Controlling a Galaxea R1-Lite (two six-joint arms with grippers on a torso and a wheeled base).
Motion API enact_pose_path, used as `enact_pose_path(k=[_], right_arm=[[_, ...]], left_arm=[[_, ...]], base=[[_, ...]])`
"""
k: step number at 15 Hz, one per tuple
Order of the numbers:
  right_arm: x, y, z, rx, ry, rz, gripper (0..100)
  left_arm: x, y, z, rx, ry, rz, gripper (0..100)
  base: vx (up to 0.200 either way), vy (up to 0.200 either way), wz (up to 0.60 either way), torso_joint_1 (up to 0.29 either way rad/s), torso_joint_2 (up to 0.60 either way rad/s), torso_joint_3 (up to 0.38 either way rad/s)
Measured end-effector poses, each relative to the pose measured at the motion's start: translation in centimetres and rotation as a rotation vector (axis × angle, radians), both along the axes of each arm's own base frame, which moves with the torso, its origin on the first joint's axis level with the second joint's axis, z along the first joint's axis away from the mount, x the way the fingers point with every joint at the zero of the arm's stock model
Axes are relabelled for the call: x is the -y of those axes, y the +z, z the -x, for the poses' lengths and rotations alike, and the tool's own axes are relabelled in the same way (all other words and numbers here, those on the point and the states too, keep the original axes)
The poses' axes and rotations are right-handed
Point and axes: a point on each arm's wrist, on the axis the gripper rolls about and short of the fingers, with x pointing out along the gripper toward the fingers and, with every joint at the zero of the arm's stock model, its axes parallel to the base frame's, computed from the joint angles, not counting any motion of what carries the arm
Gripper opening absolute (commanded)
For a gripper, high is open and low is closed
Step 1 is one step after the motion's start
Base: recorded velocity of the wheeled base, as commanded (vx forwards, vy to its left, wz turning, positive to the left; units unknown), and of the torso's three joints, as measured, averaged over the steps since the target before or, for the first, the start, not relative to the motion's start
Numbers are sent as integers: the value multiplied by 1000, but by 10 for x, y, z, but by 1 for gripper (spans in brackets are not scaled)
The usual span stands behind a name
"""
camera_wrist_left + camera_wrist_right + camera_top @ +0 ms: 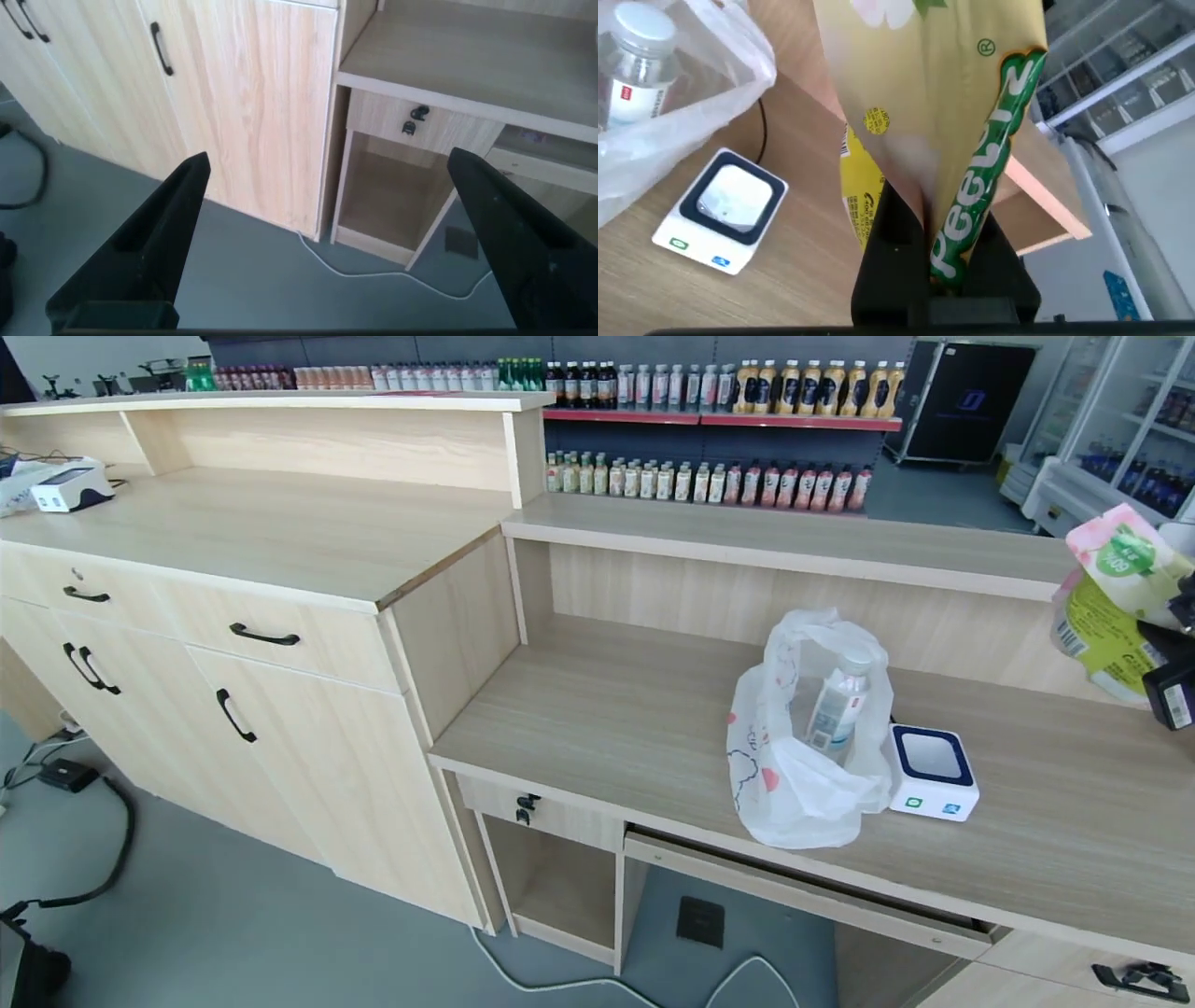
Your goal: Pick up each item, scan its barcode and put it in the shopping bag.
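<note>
Right wrist view gives you the clearest look at the item in hand: a yellow and green snack pouch [924, 140], pinched at its lower end by the right tool [938, 252], whose fingers press against it from both sides. In the head view the pouch hangs in the air at the right edge, raised well above the table [607, 709] and off to the right of the scanner [932, 771]. It is not over the scanner's dark window, and you cannot tell which way its barcode panel faces.

The scanner sits flat on the table, just beside the white plastic shopping bag [784, 793], on the bag's right. The bag stands open-mouthed and holds one bottle [838, 705], upright or nearly so, seen through the thin plastic.

By my reading, you are partway through. One item looks finished, since it is already bagged. The pouch is picked up, but it has to be presented to the scanner window and then lowered into the bag. Whether it has been scanned cannot be judged from these pictures, nor whether further items wait.

Your left tool [327, 161] is spread wide and holds nothing. It is held above table height in front of the cabinet doors, well away from the bag.
</note>
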Motion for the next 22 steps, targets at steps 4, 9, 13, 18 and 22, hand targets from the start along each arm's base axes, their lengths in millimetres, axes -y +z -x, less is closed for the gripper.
enact_pose_path(k=[4,9,13,18,22], right_arm=[[26,-10,-20,-75,22,201,0],[60,-37,-32,-177,36,266,0],[66,-54,-44,-220,120,285,0],[72,-70,-50,-260,198,362,0],[82,-75,-45,-272,225,422,0]], left_arm=[[0,0,0,1,0,0,100],[0,0,0,0,0,0,100],[0,0,0,0,0,0,100],[0,0,0,0,-1,0,100],[0,0,0,0,-1,0,100]], base=[[0,0,0,0,0,0],[0,0,0,0,0,0],[0,0,0,0,0,0],[0,0,0,0,0,0],[0,0,0,0,0,0]])
